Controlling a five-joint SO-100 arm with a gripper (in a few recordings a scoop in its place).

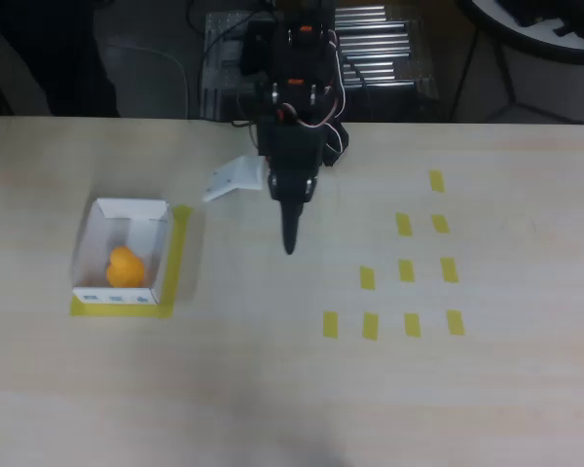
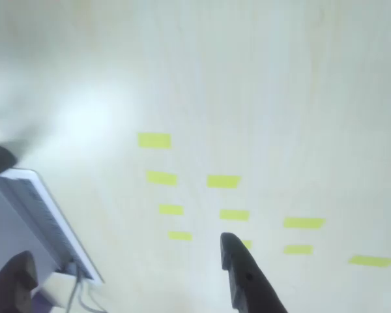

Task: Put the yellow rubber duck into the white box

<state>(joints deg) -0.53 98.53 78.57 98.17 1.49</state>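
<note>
Far off to the left of the fingers, in the overhead view, the white box [image 1: 122,251] sits on the bench [image 1: 273,389] inside a frame of yellow tape [image 1: 178,255]. The yellow rubber duck [image 1: 125,267] is already lying in it, toward the near wall with the blue marks, well apart from the arm. By my reckoning the placing step is finished and what remains is only to park the arm.

Moving right, the gripper [image 1: 263,209] hangs over bare bench near the middle. Its white plate [image 1: 236,179] sticks out to the left and the dark finger [image 1: 290,229] points down the picture. The two are spread wide with nothing between them. In the wrist view the dark finger [image 2: 244,277] is bare too.

To the right of the fingers lies a scatter of small yellow tape marks [image 1: 406,270]. The next move calls for little care: draw back from the box without brushing it.
</note>
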